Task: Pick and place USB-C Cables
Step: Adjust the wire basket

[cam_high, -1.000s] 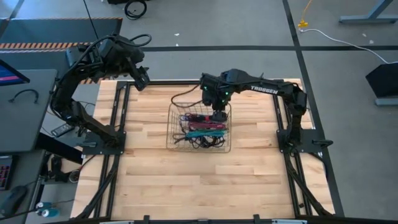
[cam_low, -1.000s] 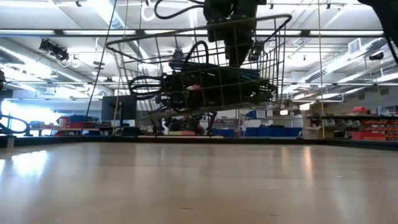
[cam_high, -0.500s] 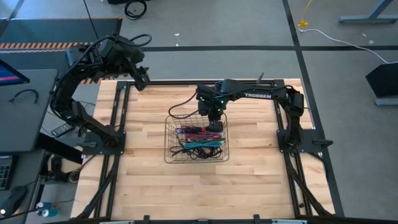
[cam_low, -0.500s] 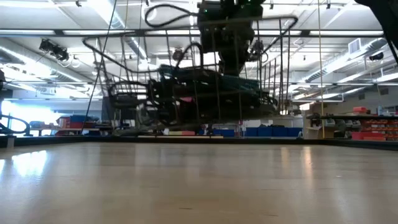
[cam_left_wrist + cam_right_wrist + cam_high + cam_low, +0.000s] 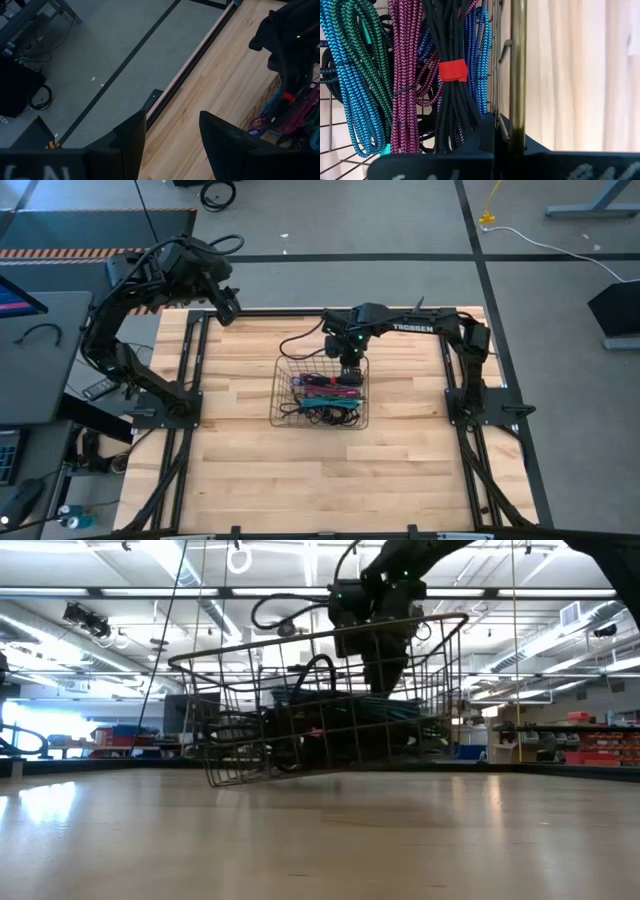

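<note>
Right pincer (image 5: 349,370) clenched on wire basket (image 5: 283,408) rim — USB-C cables (image 5: 322,392) inside; left pincer (image 5: 228,308) released, well apart.

Grey floor (image 5: 400,220), ceiling strip lights (image 5: 180,565)

Wire mesh basket (image 5: 235,730) tilted over the wooden table (image 5: 320,840), one lower corner touching or just above it. Dark USB-C cables (image 5: 330,720) heaped inside, teal and pink showing. Right gripper (image 5: 385,655) clamped on the far rim
</note>
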